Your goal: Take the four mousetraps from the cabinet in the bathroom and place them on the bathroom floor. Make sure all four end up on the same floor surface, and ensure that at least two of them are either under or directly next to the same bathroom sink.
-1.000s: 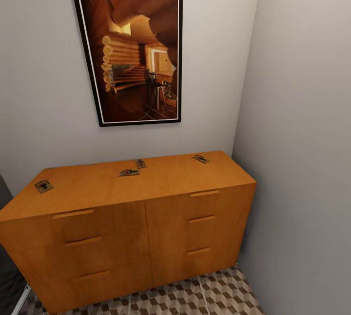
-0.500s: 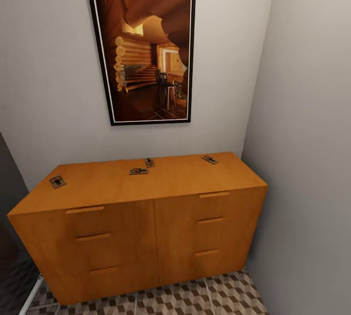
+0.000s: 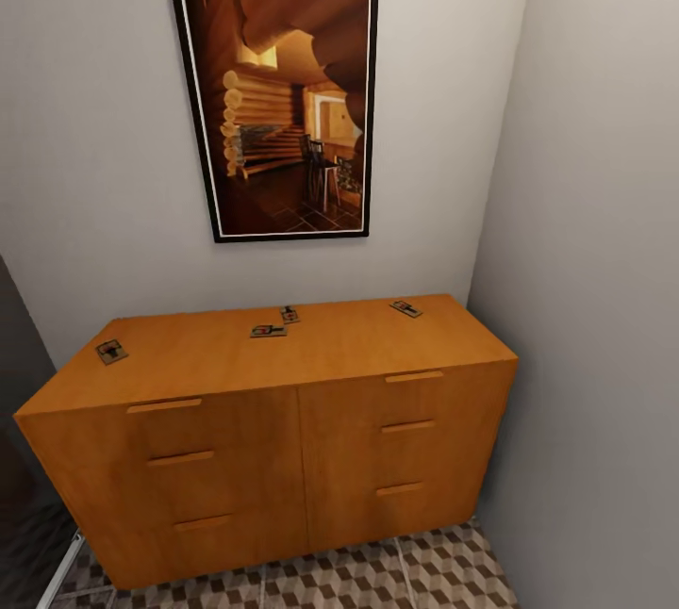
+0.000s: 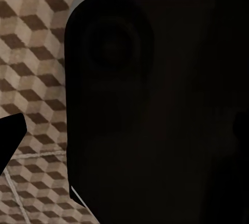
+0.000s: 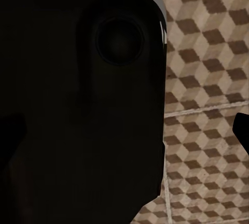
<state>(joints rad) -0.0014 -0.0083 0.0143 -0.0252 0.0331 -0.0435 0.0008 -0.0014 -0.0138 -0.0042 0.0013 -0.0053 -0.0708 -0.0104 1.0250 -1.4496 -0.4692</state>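
Gripper tip [image 4: 8, 133] above cube-patterned floor [image 4: 31, 52]

A furnished room of a home, rendered in simulation: a low orange-brown wooden cabinet [image 3: 283, 439] with drawers and slim handles stands in a corner between plain pale walls [image 3: 85, 166]. Above it hangs a black-framed picture [image 3: 278, 95] of a log-cabin interior. The floor [image 3: 424, 571] is laid with large tiles printed in a brown, beige and grey cube pattern, as suits a bathroom or hallway.

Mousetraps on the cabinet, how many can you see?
4, all on the cabinet top: far left mousetrap, two middle mousetraps, back right mousetrap.
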